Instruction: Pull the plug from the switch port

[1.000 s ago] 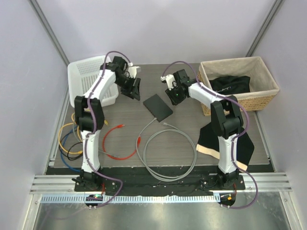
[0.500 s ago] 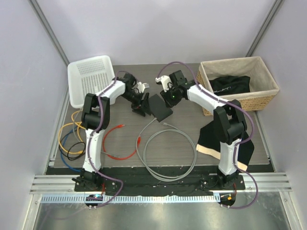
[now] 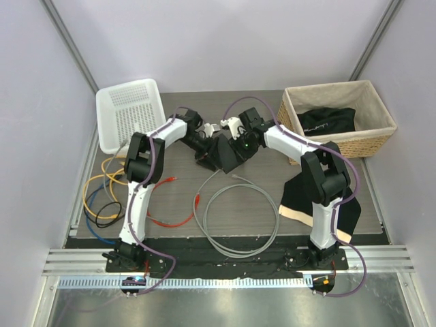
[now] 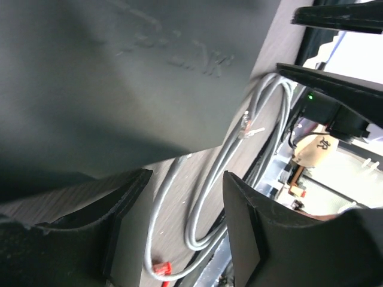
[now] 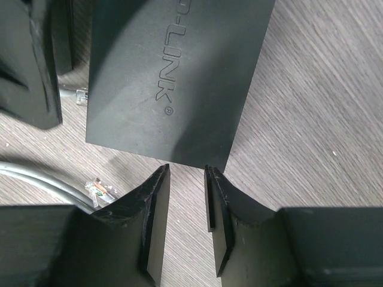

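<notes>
The switch (image 3: 229, 155) is a flat matte-black box in the middle of the table. It also shows in the left wrist view (image 4: 119, 72) and, with raised lettering, in the right wrist view (image 5: 173, 72). A grey cable (image 3: 211, 178) runs to its near-left edge, where a clear plug (image 5: 81, 94) sits against the box. The cable's other plug (image 5: 99, 190) lies loose beside it. My left gripper (image 3: 206, 148) is open at the switch's left side, holding nothing. My right gripper (image 3: 240, 143) is open by a narrow gap and empty, its fingertips (image 5: 157, 179) just short of the switch's edge.
A white plastic basket (image 3: 129, 116) stands at the back left. A wicker basket (image 3: 371, 129) holding dark cloth stands at the back right. A black-and-cream cloth (image 3: 300, 197) lies by the right arm. The grey cable coil (image 3: 235, 225), a red cable (image 3: 167, 204) and other coloured cables (image 3: 99, 201) lie in front.
My left gripper has swung from the white basket down to the switch's left side. My right gripper has moved left onto the switch's other side. The switch has not moved.
</notes>
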Robot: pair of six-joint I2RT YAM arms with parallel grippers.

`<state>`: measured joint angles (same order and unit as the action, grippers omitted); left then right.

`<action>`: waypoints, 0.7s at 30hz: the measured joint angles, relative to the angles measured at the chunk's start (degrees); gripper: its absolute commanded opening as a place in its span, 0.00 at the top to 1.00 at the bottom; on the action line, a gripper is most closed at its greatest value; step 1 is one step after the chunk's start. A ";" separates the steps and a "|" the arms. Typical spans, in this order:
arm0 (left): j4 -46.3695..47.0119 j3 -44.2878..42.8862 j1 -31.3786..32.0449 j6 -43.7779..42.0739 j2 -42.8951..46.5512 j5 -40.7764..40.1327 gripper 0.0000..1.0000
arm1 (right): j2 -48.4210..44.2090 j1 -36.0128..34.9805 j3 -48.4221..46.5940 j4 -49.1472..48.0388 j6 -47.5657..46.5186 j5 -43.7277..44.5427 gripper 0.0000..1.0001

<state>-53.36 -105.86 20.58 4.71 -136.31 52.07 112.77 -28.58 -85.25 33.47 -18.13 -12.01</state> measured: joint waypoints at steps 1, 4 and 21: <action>0.00 -0.09 0.22 0.13 -0.20 0.26 0.48 | 0.11 0.04 0.00 0.00 0.02 -0.02 0.63; 0.07 -0.22 1.20 0.79 -0.61 0.70 0.49 | 0.37 0.09 0.17 -0.02 0.28 -0.15 0.63; 23.28 17.27 1.68 12.31 7.04 2.64 0.53 | -1.22 0.17 9.73 -2.38 4.48 -2.40 0.62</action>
<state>-30.09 -88.60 22.26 17.02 -129.27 54.72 111.55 -28.40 -75.53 31.09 -13.65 -14.41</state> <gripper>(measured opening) 0.465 0.377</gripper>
